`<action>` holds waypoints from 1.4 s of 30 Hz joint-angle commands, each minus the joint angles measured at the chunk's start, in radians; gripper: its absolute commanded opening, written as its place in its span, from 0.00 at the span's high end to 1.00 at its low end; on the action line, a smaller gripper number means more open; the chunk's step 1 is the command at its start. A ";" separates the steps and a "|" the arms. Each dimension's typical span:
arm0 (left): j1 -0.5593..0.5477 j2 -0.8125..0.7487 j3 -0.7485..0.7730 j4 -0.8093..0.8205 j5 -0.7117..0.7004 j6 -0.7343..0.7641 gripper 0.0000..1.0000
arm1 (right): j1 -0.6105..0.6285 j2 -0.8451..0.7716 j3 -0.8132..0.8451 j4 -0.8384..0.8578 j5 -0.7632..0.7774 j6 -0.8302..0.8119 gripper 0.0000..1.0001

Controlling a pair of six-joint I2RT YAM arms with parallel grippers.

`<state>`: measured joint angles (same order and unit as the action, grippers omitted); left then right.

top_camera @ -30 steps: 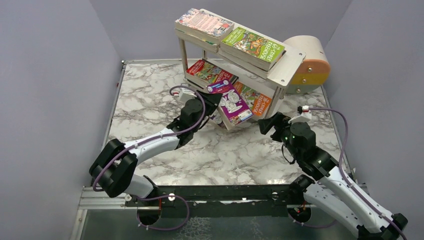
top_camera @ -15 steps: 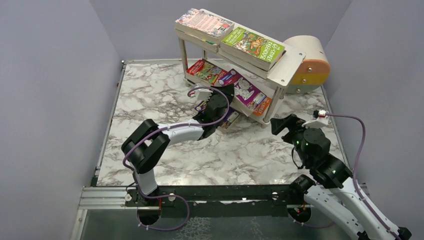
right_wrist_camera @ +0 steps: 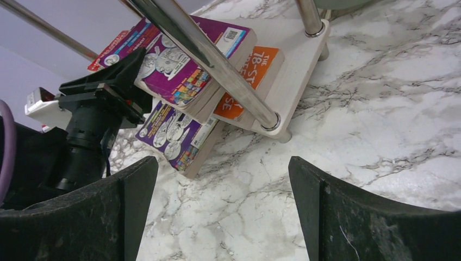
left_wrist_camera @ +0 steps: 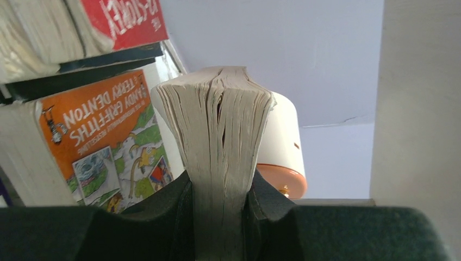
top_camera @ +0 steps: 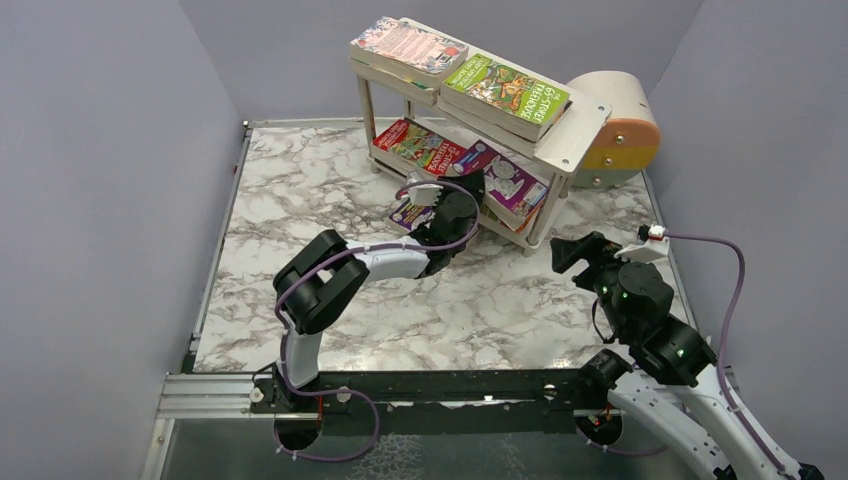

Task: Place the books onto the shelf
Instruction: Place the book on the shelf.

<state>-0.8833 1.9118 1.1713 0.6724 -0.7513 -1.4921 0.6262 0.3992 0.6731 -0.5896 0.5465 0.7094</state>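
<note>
Where pale grey walls point(top_camera: 100, 150) closed in three sides, a white worktop point(top_camera: 330, 200) veined in grey marble filled the middle of the overhead view. One two-tier shelf point(top_camera: 575, 135) stood at the upper centre, and one round beige-and-orange box point(top_camera: 615, 125) sat just right of it. Six book covers showed. A pink-patterned book point(top_camera: 408, 42) and a green book point(top_camera: 505, 90) topped two stacks on the upper tier. A red book point(top_camera: 415, 143) and an orange book point(right_wrist_camera: 247, 76) lay on the lower tier. One purple book point(top_camera: 505, 180) lay over the orange one, and a second purple book point(top_camera: 408, 210) rested on the worktop against the shelf's foot. The left arm reached from the bottom centre to the lower tier, its hand point(top_camera: 470, 195) clamped on the first purple book's edge. The right arm stayed folded at the lower right, its hand point(top_camera: 575, 252) spread wide and holding nothing.
</note>
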 commanded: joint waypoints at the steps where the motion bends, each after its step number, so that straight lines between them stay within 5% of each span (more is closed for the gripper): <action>1: -0.015 0.020 0.049 0.097 -0.073 -0.098 1.00 | -0.005 -0.009 0.034 -0.039 0.034 -0.011 0.11; 18: -0.054 0.145 0.116 0.097 -0.147 -0.186 1.00 | -0.006 -0.022 0.036 -0.057 0.009 -0.011 0.11; 42: -0.060 0.078 0.054 -0.005 -0.188 -0.186 1.00 | -0.005 -0.045 0.019 -0.067 0.003 0.001 0.11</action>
<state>-0.9318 2.0644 1.2266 0.6506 -0.8845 -1.6073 0.6262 0.3653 0.6815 -0.6388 0.5480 0.7036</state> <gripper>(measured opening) 0.189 0.889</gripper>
